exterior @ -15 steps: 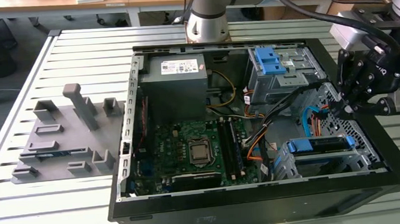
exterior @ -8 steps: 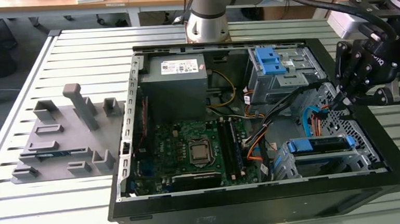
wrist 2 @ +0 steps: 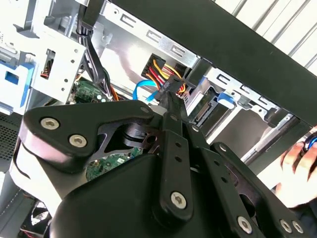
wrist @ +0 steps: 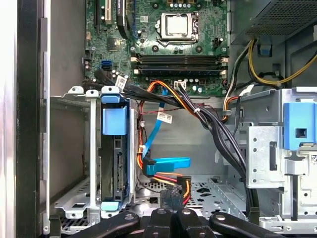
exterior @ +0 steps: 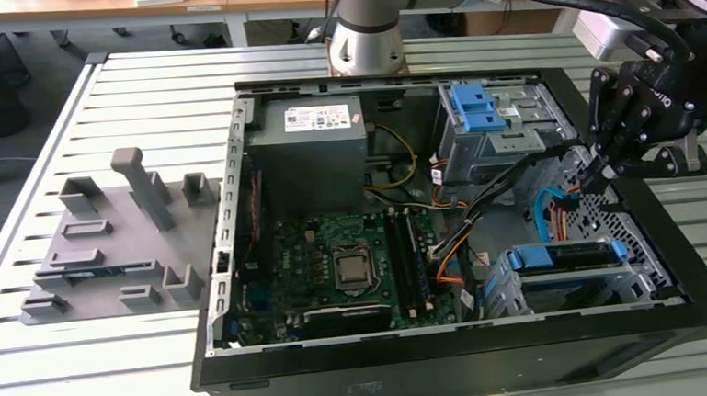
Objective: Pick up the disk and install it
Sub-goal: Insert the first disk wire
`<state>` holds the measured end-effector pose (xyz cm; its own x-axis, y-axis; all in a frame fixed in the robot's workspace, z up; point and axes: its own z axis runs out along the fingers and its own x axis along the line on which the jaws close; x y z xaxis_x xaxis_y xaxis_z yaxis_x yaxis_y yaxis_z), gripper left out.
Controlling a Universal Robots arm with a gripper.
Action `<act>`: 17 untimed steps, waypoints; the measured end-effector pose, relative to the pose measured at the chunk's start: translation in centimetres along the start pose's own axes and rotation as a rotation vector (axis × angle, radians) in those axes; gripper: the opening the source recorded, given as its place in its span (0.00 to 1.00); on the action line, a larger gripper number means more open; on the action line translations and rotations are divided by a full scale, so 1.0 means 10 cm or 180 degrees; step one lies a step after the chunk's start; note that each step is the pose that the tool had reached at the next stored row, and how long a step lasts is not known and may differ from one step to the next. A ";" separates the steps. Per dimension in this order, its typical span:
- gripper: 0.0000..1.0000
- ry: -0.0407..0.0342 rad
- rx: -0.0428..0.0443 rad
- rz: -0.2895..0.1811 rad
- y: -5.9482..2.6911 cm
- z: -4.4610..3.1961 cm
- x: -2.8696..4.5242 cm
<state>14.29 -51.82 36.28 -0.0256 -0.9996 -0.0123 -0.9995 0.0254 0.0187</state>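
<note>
The disk [exterior: 563, 256] sits on edge in the metal bay at the case's corner, nearest the camera on the exterior view's right. Its blue bracket and blue tab face up. In the first wrist view the disk [wrist: 117, 163] stands in that bay between grey rails. In the second wrist view the disk [wrist 2: 205, 110] lies under a blue tab. My gripper [exterior: 595, 176] hangs inside the case beside the bay, fingers pressed shut. Its tips [wrist: 173, 202] meet a black plug on red, yellow and orange wires [wrist 2: 166, 74], next to a blue data cable [wrist: 168, 163]. The gripper [wrist 2: 169, 94] touches no part of the disk.
The open black computer case [exterior: 462, 357] lies on a slatted table. Inside are a grey power-supply box [exterior: 313, 141], a green motherboard [exterior: 345, 263] and a grey cage with blue clips [exterior: 483, 107]. A grey fixture [exterior: 110, 240] stands on the exterior view's left. A hand [wrist 2: 297, 166] is outside the case.
</note>
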 end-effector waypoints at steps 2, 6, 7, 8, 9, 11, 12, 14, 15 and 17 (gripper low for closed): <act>0.11 0.0000 0.0000 0.0000 0.000 0.000 0.000; 0.17 0.0011 0.0000 0.0001 0.000 -0.002 -0.014; 0.17 0.0011 0.0000 0.0001 0.000 -0.001 -0.014; 0.17 0.0011 0.0000 0.0001 0.001 -0.001 -0.014; 0.17 0.0012 0.0000 0.0001 0.000 -0.001 -0.014; 0.18 0.0031 0.0001 0.0001 0.000 -0.002 -0.035; 0.25 0.0056 0.0002 0.0002 0.001 -0.001 -0.055; 0.25 0.0112 0.0003 0.0003 0.003 -0.001 -0.095; 0.25 0.0141 0.0004 0.0004 0.003 0.000 -0.112; 0.25 0.0190 0.0005 0.0004 0.004 0.001 -0.143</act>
<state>14.29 -50.39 36.29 -0.0259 -0.9985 0.0472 -0.9995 0.0268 0.0171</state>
